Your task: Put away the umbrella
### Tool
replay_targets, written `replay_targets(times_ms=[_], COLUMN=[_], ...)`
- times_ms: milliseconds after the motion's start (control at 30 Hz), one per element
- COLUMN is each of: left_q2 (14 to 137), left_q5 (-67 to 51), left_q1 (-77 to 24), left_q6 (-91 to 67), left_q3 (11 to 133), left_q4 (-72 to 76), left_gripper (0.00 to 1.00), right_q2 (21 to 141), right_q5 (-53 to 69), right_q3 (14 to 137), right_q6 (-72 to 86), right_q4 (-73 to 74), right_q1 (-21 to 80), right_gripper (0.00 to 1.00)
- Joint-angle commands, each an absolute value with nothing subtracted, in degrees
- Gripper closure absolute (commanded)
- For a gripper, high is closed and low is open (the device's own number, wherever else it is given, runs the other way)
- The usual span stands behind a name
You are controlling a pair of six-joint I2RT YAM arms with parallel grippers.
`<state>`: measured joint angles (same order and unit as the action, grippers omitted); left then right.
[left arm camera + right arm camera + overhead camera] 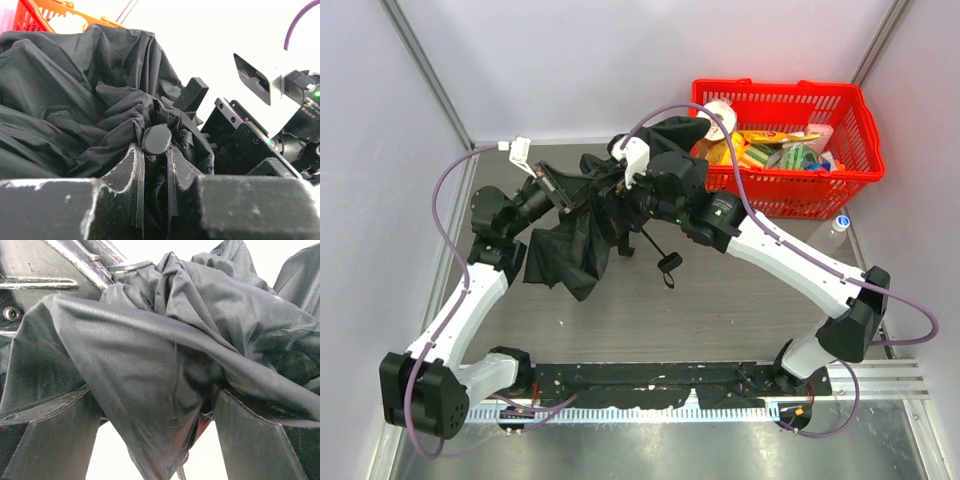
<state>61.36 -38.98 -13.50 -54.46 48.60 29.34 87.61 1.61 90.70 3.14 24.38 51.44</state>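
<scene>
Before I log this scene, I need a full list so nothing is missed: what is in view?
umbrella: one, black, loosely bunched over the table's middle, between both grippers; its handle with loop points toward the near side
basket: one, red, far right corner of the table
packaged items: several, mostly yellow, green and white, inside the basket
bottle: one, clear, beside the basket's near right corner
table: one, grey wood grain, under everything
left gripper: one, black, shut on the umbrella's gathered fabric
right gripper: one, black, open, fabric draped across its fingers
</scene>
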Motion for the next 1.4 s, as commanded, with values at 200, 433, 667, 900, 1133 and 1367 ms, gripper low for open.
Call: replay_targets(times_ms=[200,433,667,900,1133,1367], left_q2=[65.3,66.1,64.6,60.0,52.7,49.0], left_q5=[-52.4,-56.7,-58.0,-56.4,-24.7,-17.8], left_q1=[-14.4,-15.6,-15.6,-14.0,-10.1,-10.2], left_q6=[-73.6,-75.4,-77.2,-67.3,-32.8,-32.0], left_q3=[49.1,49.5,49.7,54.4,77.0,78.7], left_q4=[57.8,60.9,61.6,40.8,-28.0,-39.1], left_gripper=[1.00,1.00,1.00,0.56,0.13,0.18], right_q2=[91.1,91.7,88.8,82.6,82.4,91.7], right_q5=[9.8,17.8,24.9,19.6,8.0,-12.7], right_q3=[90.1,89.9,85.2,77.7,80.0,94.2], right_q6=[6.8,6.5,8.9,12.0,9.4,12.4], right_q4=[16.2,14.9,11.0,5.8,10.6,16.6], right_q1=[50.4,50.3,50.2,50.1,49.8,49.1], right_gripper=[0.11,0.33,0.99,0.99,0.99,0.99])
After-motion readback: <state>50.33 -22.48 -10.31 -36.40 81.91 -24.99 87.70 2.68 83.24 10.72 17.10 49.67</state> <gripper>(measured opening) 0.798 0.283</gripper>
